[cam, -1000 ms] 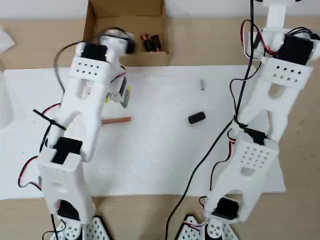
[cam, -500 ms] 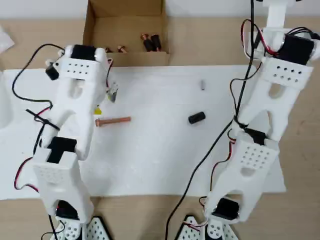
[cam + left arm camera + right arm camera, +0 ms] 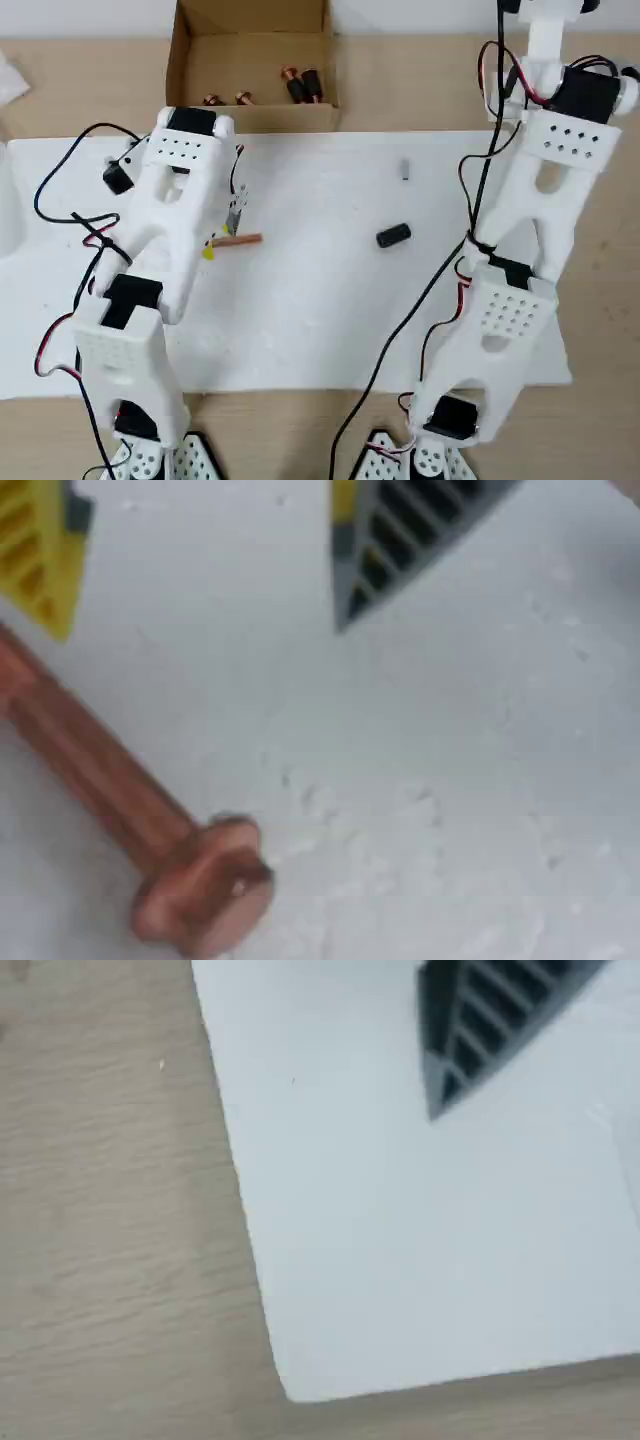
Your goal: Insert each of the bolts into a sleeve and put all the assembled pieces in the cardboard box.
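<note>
left pincer (image 3: 200,620) wide above smooth copper flange-head bolt (image 3: 125,805), right pincer (image 3: 437,1108) cannot tell

— What is the counter (image 3: 420,90) made of?
— Pale wood grain is shown; most of it is covered by a white sheet (image 3: 320,320).
— And beyond the far edge?
— A pale band (image 3: 420,15) is seen, evenly lit.

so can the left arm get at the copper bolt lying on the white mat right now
Probably yes. The left pincer is open and close over the bolt, which lies flat on the white mat with nothing on top of it or beside it to block a grasp.
</note>
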Action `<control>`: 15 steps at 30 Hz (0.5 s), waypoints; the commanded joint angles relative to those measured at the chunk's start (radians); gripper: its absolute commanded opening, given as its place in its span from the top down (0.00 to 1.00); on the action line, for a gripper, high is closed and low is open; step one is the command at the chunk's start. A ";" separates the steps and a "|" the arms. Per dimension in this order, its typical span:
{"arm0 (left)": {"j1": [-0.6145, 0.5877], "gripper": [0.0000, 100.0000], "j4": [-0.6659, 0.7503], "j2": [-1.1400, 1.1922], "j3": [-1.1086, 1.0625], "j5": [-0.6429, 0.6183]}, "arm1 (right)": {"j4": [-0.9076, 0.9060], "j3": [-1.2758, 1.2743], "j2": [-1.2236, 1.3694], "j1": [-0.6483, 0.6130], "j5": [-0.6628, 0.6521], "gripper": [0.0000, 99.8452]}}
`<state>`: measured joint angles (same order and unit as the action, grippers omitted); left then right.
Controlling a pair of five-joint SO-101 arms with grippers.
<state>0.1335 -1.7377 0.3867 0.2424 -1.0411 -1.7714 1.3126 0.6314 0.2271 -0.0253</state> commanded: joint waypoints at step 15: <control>0.005 0.82 0.095 -0.054 -0.015 -0.296 | -0.017 -0.001 -0.070 -0.018 -0.011 0.60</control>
<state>0.1335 -1.6855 0.3867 0.2256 -1.2927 -1.7714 1.3111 0.6314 0.2256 -0.0253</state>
